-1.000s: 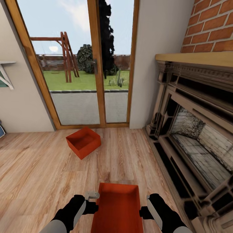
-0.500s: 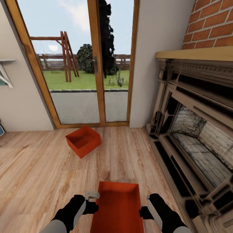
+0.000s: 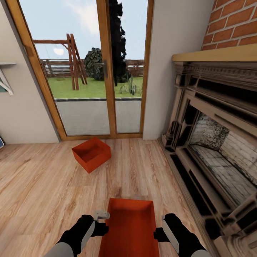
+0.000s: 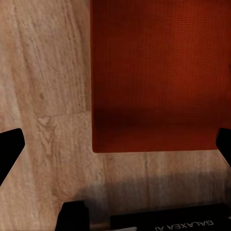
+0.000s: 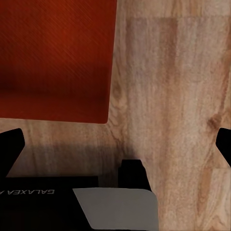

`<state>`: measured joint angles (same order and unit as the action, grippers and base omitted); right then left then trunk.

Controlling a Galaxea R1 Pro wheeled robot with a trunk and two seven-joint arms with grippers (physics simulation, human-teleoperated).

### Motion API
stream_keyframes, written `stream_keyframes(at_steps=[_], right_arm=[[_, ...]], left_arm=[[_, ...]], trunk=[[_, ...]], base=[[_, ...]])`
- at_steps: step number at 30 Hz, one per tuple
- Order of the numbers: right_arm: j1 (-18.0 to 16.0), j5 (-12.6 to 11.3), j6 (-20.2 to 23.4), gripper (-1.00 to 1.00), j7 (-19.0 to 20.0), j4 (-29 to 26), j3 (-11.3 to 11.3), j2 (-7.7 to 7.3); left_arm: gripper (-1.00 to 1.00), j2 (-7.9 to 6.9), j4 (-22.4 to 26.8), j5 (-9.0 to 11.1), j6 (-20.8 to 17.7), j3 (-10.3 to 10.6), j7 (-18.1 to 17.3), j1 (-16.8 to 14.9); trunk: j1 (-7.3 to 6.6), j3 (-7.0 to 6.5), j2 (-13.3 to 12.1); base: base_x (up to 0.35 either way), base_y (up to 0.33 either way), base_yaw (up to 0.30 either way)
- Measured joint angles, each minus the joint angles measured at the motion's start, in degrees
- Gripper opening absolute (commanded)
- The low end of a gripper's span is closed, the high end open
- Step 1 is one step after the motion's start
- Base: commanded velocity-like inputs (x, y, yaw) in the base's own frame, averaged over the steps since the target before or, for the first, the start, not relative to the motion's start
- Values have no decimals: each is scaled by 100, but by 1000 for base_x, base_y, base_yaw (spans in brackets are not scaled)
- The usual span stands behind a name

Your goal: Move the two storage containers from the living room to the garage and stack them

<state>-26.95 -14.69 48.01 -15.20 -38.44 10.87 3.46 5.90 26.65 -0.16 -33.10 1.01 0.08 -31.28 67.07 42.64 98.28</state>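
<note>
One red-orange storage container (image 3: 130, 228) sits low in the head view between my two arms, over the light wood-plank floor (image 3: 43, 185). My left gripper (image 3: 101, 228) is near its left wall and my right gripper (image 3: 159, 235) near its right wall. In the left wrist view the gripper (image 4: 115, 144) is open, with the container (image 4: 154, 72) beyond its fingers. In the right wrist view the gripper (image 5: 115, 144) is open too, with the container (image 5: 55, 57) off to one side. The second container (image 3: 91, 154) rests on the floor by the glass doors.
This is the living room. Wood-framed glass doors (image 3: 103, 71) stand straight ahead, with a garden outside. A dark carved fireplace (image 3: 214, 150) with a brick chimney runs along the right side. A shelf bracket (image 3: 5, 85) hangs on the beige left wall.
The whole head view has shifted slightly, so the doors, fireplace and far container sit a little higher in the picture. The near container also sits a little higher between my arms.
</note>
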Motion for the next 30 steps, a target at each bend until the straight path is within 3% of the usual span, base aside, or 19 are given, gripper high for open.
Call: stream_keyframes(at_steps=[4, 30], right_arm=[[0, 0, 3, 100, 0, 0, 0, 0], [0, 0, 3, 100, 0, 0, 0, 2]], left_arm=[[100, 0, 0, 0, 0, 1, 0, 0], [100, 0, 5, 0, 0, 1, 0, 0]], trunk=[[88, 90, 160], [89, 315, 162]], base=[[0, 0, 0], [0, 0, 0]])
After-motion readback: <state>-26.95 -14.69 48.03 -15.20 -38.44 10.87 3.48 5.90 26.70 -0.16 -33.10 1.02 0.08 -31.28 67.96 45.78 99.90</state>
